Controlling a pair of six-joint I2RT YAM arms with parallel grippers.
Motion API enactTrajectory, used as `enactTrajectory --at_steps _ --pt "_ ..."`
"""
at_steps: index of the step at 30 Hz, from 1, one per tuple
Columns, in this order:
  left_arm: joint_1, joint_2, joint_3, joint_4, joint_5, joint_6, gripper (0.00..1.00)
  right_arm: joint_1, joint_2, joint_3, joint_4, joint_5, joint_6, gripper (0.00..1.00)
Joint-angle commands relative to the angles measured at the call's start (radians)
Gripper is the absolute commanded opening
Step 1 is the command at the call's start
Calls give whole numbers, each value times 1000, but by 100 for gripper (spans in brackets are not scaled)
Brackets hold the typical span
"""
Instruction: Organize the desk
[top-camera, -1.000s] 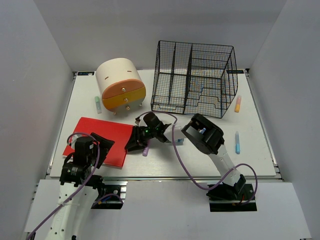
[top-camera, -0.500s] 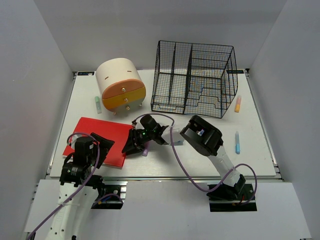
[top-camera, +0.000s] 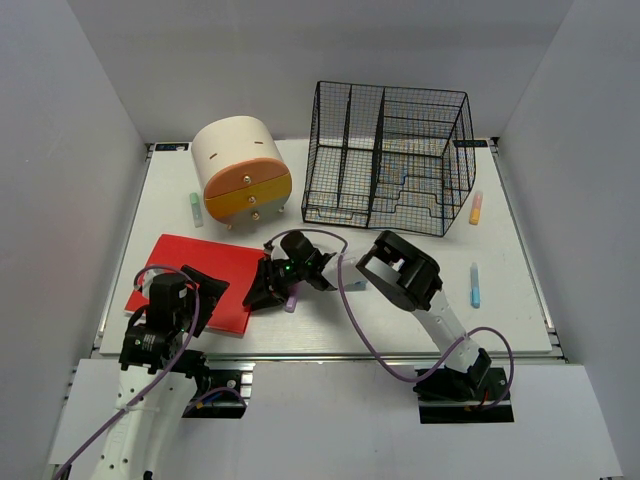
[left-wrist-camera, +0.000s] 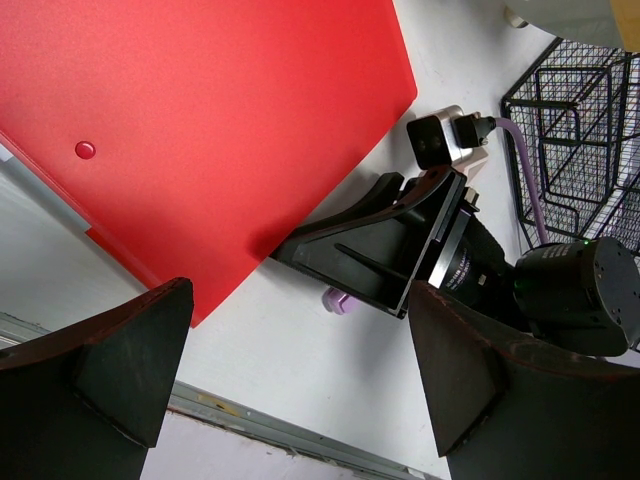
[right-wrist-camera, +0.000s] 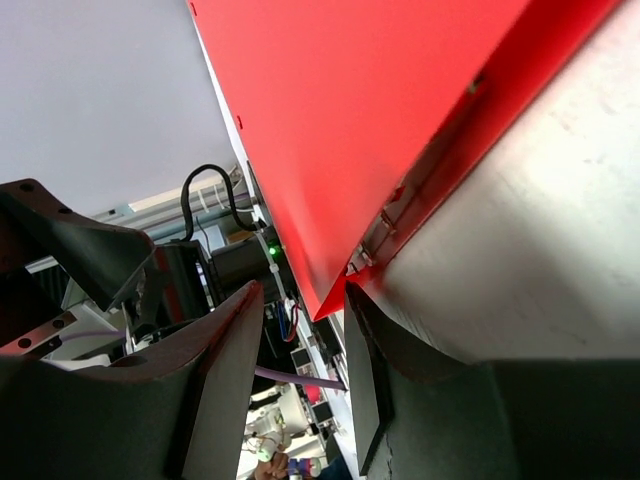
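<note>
- The right pincer (top-camera: 266, 291) is seen low over the worktop (top-camera: 400, 325), at the right edge of a red folder (top-camera: 200, 272). Its jaws are held about half apart. In the right wrist view the folder's edge reaches into the mouth of the gap, but it cannot be told whether that edge is touched.
- A purple marker (top-camera: 291, 302) is partly hidden just beside that pincer, on the side away from the folder.
- The left pincer (top-camera: 197, 297) is held over the near part of the folder, with its jaws spread as wide as they go. Nothing is gripped by it.
- The folder is laid flat on the near left part of the worktop, turned at an angle to the front edge.
- The white worktop fills the middle of the overhead view, with a metal rail along its near edge.
- At the far left a cream and orange drawer box (top-camera: 240, 165) is placed, with a green marker (top-camera: 196, 209) lying near its left side.
- At the far right a black wire basket (top-camera: 390, 150) is set. An orange marker (top-camera: 476, 207) lies just beside its right side, and a blue marker (top-camera: 475, 285) lies nearer the front.
</note>
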Motion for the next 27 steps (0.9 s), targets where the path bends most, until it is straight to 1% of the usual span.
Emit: enactTrajectory --at_steps 1,13,17,27 --pt "8 -8 -7 -5 1 -6 98 4 9 39 41 -1 -11 44" --pt "8 -11 -7 -5 1 -6 98 9 15 57 53 6 -19 44" --pt "8 -11 -8 -5 1 -8 98 15 17 48 77 7 3 44" --pt "8 -14 -8 -6 1 -8 98 10 9 42 114 24 -21 43"
